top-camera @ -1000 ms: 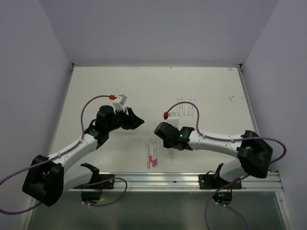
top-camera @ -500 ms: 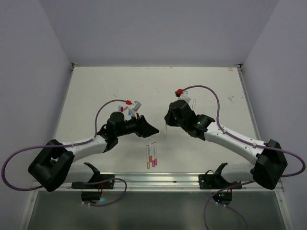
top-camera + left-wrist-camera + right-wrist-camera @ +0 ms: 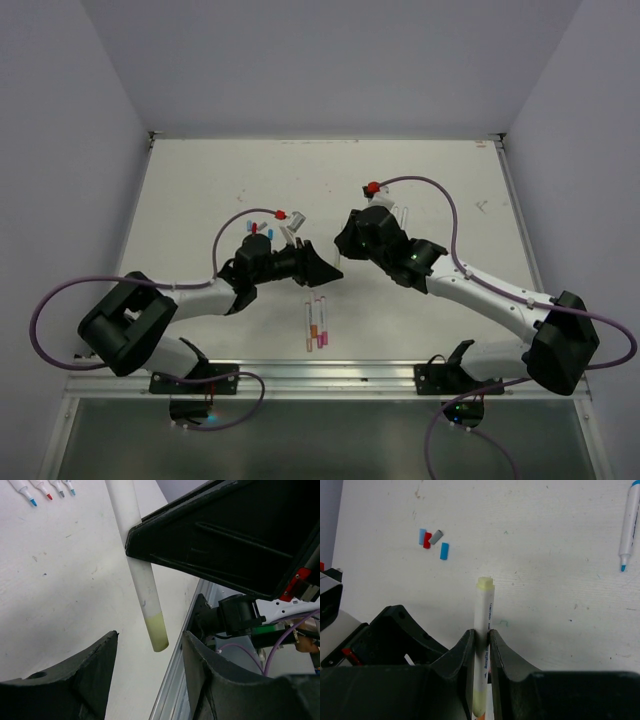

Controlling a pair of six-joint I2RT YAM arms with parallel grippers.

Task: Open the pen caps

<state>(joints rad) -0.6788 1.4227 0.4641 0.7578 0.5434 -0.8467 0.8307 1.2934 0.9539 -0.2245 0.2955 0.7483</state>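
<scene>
Risk first: the pen [image 3: 141, 575] was clamped at mid-barrel only, so a pull on its yellow end [image 3: 157, 632] could drag the whole pen through the right gripper [image 3: 481, 636] instead of freeing a cap. The end hung off-centre, nearer the right-hand finger in the left wrist view, so an uneven close could knock the pen askew. A close made too high would land on white barrel, not on the yellow part. Both gripper bodies were crowded together, so a bump was judged possible. Whether the yellow end was a cap or just the barrel tail could not be told.

Left gripper [image 3: 149, 642]: jaws were spread either side of the yellow end, with nothing touched or held. Right gripper: fingers were pinched on the pen, with the yellow end [image 3: 485, 582] poking out beyond them. The pen was held up off the table [image 3: 545, 580], between the two grippers. Loose caps [image 3: 431, 539] were left well apart from it, by the left arm.
</scene>
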